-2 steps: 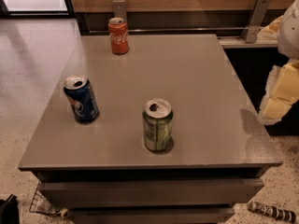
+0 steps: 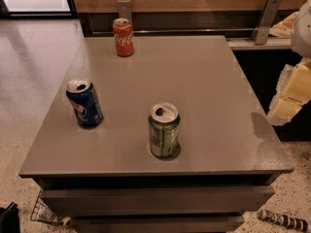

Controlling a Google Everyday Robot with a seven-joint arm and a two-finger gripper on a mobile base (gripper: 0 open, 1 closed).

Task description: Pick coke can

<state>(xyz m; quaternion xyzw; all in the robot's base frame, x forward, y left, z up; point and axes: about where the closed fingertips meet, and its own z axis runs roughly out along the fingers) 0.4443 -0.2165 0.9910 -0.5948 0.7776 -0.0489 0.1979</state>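
Nearest the camera, a green aluminium can (image 2: 164, 130) with an opened silver top stands upright near the front edge of the flat grey table top (image 2: 214, 81), off to the left of the cream-and-white gripper (image 2: 291, 95). The gripper hangs beyond the table's right edge, over no can; whether it is open or closed I cannot tell. Further left of it stands a dark blue aluminium can (image 2: 84, 102), also upright. The three cans stand well apart, which I judge leaves room to close on one alone. At the back edge, left of centre, the small red-orange aluminium coke can (image 2: 123, 37) stands upright and untouched, with white cursive script on its side, a silver top and no dent that shows.
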